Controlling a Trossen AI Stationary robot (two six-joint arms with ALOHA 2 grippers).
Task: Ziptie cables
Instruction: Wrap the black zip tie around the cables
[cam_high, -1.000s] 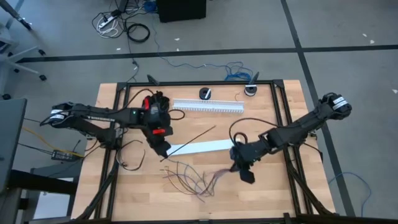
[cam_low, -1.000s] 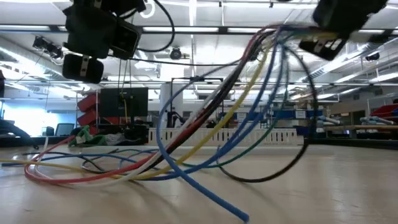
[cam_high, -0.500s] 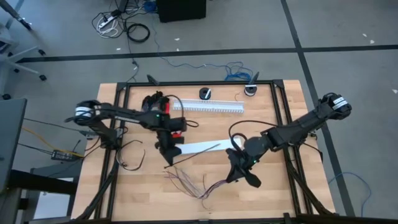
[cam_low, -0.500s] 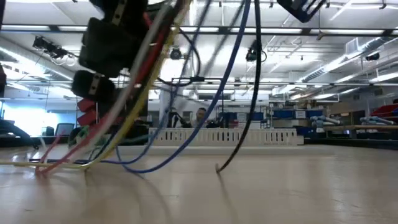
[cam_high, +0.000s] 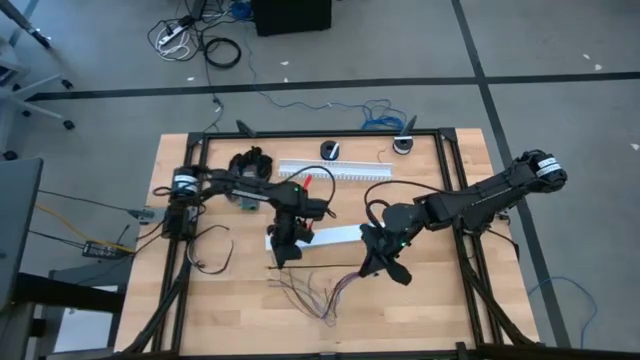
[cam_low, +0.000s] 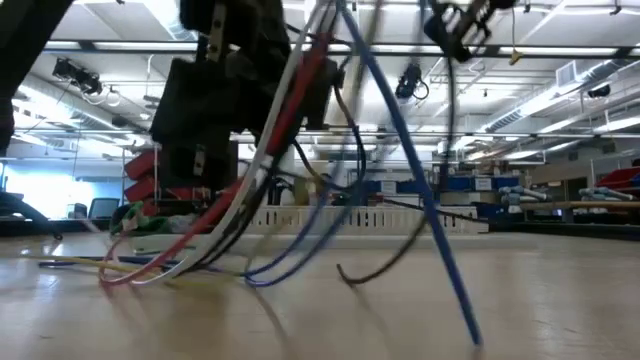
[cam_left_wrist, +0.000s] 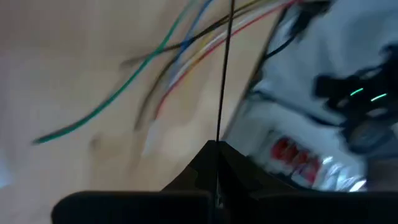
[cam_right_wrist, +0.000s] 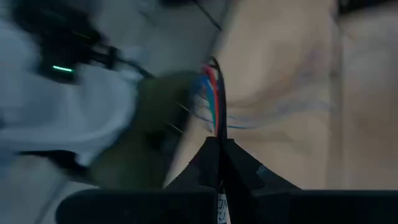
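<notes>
High view puts both arms over the middle of the wooden tabletop (cam_high: 215, 290), with the cables (cam_high: 318, 293) fanned out nearest the front edge, their loose ends spread on the wood between the 2 arms. The right end effector (cam_high: 385, 268) is closed on the bundle's gathered end; the right wrist view shows its 2 fingers (cam_right_wrist: 219, 163) pressed together with red, blue and green wires rising from the tips. The left end effector (cam_high: 285, 250) hangs just left of the cables, also closed, and the left wrist view shows its fingers (cam_left_wrist: 217, 155) pinched on a single thin black strand (cam_left_wrist: 225, 68) that runs straight up from them, while green, red, yellow and blue wires cross the wood beyond. Low view shows the wires lifted off the tabletop in steep arcs, red, white, blue and yellow, with their tips resting on the wood and a dark arm housing behind them on the left. Behind the end effectors lies a flat white strip (cam_high: 338, 234), and farther back the white slotted duct (cam_high: 335, 171) sits across the tabletop near the rear edge. Beyond that, 2 small round dark objects (cam_high: 330, 150) sit by the black frame rail.
</notes>
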